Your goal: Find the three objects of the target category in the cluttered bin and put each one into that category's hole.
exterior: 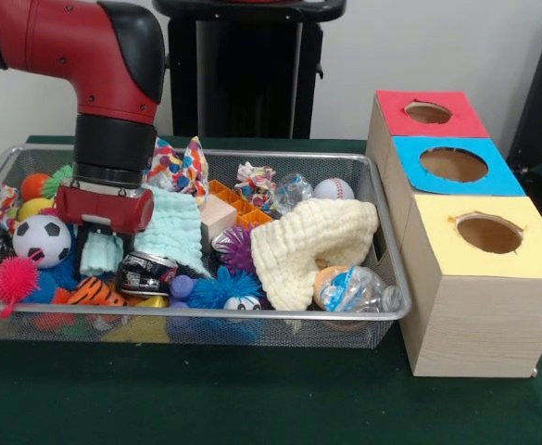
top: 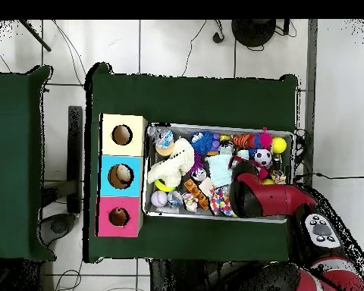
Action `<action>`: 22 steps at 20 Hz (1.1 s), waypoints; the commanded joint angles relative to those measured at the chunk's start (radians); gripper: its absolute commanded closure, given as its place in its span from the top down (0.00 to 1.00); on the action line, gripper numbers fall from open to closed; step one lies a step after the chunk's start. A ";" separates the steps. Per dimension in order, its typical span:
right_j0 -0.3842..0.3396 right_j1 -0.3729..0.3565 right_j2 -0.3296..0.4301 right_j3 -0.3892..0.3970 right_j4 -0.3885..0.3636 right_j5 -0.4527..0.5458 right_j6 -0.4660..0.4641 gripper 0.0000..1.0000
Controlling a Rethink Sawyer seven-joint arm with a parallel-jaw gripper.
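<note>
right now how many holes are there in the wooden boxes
3, one per box top: the red hole farthest back, the blue hole in the middle, the yellow hole nearest the camera, all beside the wire bin.

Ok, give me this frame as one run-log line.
phase: searching bin | gripper: down in wire bin on mint cloth, beside soccer ball | finger state: unclear | holes: red, blue, yellow

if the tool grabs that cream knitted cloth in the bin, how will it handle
The cream knitted cloth lies draped in folds over other items, so it is probably floppy and will sag from one pinch. It looks light and soft, unlikely to slip. Lifting it may drag the crumpled plastic bottle beside it.
</note>
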 commanded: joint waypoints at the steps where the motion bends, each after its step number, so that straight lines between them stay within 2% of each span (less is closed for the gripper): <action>1: 0.032 0.077 -0.005 -0.068 0.020 -0.061 0.074 1.00; 4: 0.055 0.103 -0.033 -0.089 0.048 -0.105 0.081 1.00; 8: 0.086 0.100 -0.074 -0.089 0.078 -0.151 0.084 1.00; 13: 0.131 0.117 -0.144 -0.100 0.145 -0.280 0.061 1.00; 16: 0.149 0.142 -0.170 -0.109 0.188 -0.348 0.045 1.00; 22: 0.179 0.159 -0.200 -0.106 0.238 -0.417 0.040 1.00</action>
